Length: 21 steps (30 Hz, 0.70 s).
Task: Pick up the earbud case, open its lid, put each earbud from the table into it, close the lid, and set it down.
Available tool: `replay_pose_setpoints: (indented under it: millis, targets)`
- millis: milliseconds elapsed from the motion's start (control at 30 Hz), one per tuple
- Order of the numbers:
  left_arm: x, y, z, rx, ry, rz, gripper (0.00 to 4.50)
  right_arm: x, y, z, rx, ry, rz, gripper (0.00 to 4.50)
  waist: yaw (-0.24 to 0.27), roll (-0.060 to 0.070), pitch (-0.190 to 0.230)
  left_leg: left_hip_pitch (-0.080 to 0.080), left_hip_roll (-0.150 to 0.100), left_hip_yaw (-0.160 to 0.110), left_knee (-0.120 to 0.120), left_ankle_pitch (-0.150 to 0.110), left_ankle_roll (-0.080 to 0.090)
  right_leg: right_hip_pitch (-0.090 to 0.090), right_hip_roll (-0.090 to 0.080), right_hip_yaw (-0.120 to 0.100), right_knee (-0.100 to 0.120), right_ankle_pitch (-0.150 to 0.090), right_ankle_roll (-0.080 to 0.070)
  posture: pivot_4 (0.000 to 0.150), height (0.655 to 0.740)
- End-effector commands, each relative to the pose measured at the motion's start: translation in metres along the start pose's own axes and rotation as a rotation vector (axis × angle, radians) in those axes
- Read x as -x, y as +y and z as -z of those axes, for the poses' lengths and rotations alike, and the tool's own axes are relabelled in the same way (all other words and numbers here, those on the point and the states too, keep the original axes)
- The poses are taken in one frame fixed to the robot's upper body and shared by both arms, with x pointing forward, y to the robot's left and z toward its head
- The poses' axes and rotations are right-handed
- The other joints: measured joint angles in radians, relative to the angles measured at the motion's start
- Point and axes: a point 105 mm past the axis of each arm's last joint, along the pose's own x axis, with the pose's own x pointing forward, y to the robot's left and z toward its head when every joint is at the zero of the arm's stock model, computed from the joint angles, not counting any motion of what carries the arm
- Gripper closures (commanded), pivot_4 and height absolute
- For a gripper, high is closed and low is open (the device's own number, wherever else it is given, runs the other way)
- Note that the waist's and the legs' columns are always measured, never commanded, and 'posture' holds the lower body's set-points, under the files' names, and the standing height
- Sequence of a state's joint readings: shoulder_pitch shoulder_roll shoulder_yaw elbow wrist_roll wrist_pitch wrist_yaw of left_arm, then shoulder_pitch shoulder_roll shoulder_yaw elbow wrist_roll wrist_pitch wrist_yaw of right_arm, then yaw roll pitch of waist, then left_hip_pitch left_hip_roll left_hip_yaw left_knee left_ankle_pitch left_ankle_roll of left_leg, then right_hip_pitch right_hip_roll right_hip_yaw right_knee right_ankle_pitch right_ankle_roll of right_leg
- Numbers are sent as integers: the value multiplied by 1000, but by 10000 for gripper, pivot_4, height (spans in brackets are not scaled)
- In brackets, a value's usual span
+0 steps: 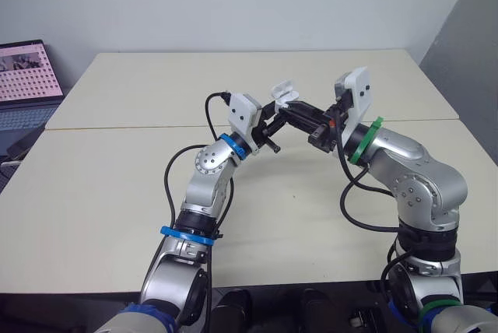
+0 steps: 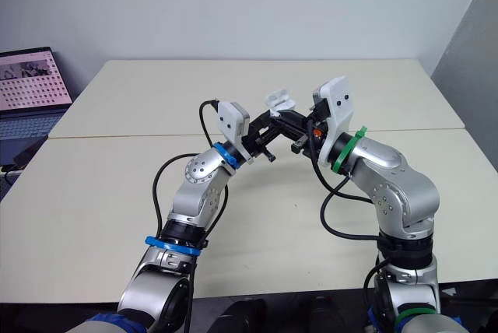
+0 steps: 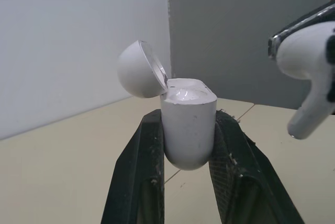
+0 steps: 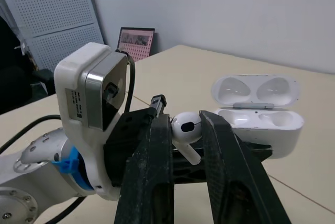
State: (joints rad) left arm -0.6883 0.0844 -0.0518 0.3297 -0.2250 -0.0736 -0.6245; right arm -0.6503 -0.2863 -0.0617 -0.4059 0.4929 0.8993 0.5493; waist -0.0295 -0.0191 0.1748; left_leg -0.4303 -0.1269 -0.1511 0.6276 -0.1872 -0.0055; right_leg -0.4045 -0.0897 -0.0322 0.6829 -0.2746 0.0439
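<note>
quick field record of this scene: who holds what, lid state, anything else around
left end effector: shut on the earbud case, held upright above the table
lid: open, hinged back
right end effector: shut on an earbud
earbud vs case: close together but apart, not yet seated
background: laptop beyond the table's left edge, screen lit
</note>
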Motion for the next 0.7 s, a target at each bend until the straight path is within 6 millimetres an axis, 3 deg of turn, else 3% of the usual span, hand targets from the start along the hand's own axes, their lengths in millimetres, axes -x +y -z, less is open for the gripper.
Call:
replay_pose_setpoints:
  millis: [33,200,367,700]
  targets:
    - [-5,0,-16,-28,-57,15,37479,-2,2,-14,57,-51,-24,41103,0,0,0,0,0,0,0,0,0,0,0,0,0,0,0,1500,7400]
    - [-5,0,-17,-28,-59,18,37479,-6,-6,-20,53,-82,2,41103,0,0,0,0,0,0,0,0,0,0,0,0,0,0,0,1500,7400]
    - [-5,-1,-18,-27,-65,16,37479,-11,-14,-32,-74,-164,53,41103,0,0,0,0,0,0,0,0,-1,0,0,0,0,0,0,1500,7400]
    - [-9,-3,-21,-17,-83,18,37479,-15,-21,-29,-101,-155,89,41103,0,0,0,0,0,0,0,0,-1,0,0,0,0,0,0,1500,7400]
